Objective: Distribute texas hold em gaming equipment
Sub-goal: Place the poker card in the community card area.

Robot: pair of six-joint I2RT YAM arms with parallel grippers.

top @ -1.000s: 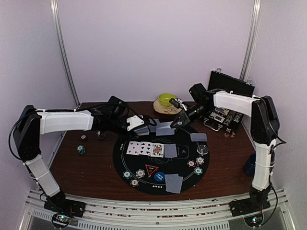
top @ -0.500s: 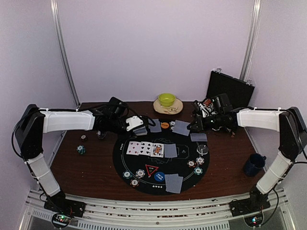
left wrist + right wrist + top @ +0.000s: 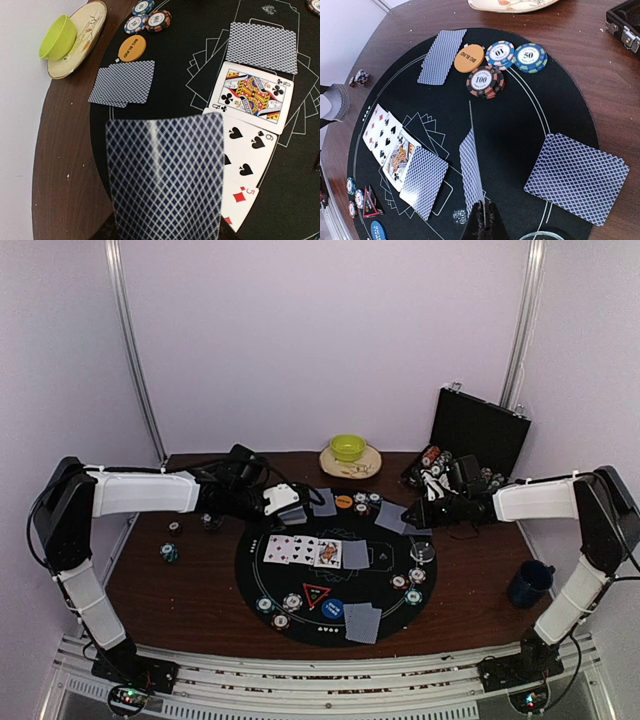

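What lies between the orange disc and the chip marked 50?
The chip marked 10 lies between the orange disc and the 50 chip. The right wrist view shows this.

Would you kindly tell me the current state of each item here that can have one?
left tool, closed on the card deck.
right tool, closed on a single card, held on edge.
row cards, face up.
end card, face down.
chip case, lid open.
green bowl, upright on its plate.
mug, upright.
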